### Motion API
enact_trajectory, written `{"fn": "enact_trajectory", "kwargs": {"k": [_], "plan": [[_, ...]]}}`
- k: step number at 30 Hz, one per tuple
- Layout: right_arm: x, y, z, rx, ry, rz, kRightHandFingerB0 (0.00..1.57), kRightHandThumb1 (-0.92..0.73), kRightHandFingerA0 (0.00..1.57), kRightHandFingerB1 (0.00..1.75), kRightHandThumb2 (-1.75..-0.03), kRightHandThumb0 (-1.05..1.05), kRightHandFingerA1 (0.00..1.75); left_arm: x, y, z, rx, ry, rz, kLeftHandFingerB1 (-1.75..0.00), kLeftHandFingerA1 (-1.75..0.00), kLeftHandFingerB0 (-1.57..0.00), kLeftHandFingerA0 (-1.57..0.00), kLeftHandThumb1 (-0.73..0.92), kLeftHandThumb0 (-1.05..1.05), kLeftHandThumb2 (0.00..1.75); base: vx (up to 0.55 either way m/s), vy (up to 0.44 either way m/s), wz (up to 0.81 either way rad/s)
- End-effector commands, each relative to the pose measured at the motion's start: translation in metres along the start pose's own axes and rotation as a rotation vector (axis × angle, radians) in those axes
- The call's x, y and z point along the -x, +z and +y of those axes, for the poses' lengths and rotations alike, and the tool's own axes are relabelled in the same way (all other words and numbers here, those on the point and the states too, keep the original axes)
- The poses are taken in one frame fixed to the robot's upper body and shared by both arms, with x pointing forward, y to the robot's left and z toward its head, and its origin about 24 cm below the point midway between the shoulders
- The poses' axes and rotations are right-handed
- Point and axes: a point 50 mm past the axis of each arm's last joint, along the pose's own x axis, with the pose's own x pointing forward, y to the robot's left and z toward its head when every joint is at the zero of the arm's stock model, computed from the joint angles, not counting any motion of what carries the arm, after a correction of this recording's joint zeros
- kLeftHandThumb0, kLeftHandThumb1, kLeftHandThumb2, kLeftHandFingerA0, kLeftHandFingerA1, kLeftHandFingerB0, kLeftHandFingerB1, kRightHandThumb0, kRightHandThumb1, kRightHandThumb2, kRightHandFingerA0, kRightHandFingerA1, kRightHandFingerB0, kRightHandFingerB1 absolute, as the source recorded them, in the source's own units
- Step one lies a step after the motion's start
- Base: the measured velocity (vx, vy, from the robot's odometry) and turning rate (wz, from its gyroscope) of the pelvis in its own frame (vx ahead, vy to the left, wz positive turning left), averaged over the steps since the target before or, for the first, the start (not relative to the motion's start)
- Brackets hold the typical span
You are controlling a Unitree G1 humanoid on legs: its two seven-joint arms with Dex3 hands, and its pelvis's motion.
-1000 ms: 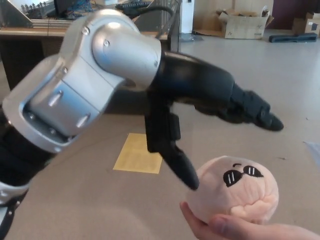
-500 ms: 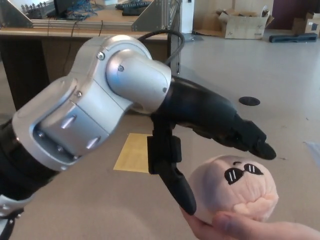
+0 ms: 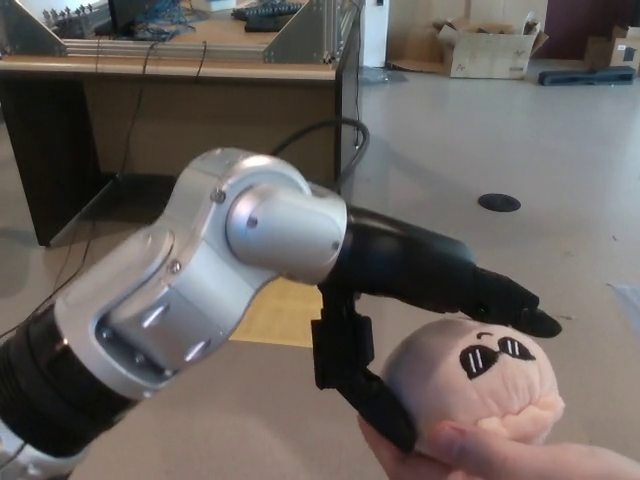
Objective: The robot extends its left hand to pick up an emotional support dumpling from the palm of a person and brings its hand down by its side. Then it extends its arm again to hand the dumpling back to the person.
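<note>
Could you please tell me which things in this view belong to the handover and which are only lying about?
Part of the job:
- dumpling, a pale plush with a sunglasses face
- person's hand holding it from below
- left hand, fingers open around the dumpling

Lying about:
- wooden desk
- cardboard box
- yellow sheet on the floor
- black floor disc

Single head view, close, downward-facing.
</note>
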Motion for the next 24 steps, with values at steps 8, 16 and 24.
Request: {"fn": "enact_trajectory", "kwargs": {"k": [8, 16, 24], "plan": [[-0.002, -0.002, -0.008, -0.001, -0.015, 0.014, 0.6, -0.68, 0.81, 0.47, -0.6, -0.39, 0.68, -0.008, -0.004, -0.01, -0.022, 0.142, -0.075, -0.19, -0.51, -0.03, -0.4, 0.43, -0.74, 0.81, 0.0, 0.0, 0.0], [0.002, -0.002, -0.009, -0.092, -0.011, -0.031, 0.66, -0.67, 0.76, 0.44, -0.6, -0.38, 0.67, -0.013, -0.002, -0.02, -0.018, 0.204, -0.107, -0.71, -0.99, -0.9, -0.92, 0.78, -0.29, 0.63, 0.0, 0.0, 0.0], [0.0, 0.0, -0.01, -0.061, -0.007, -0.043, 0.64, -0.66, 0.74, 0.45, -0.6, -0.37, 0.61, -0.012, -0.005, -0.026, -0.036, 0.241, -0.094, -0.96, -1.33, -0.82, -0.86, 0.77, -0.29, 0.65, 0.0, 0.0, 0.0]]}}
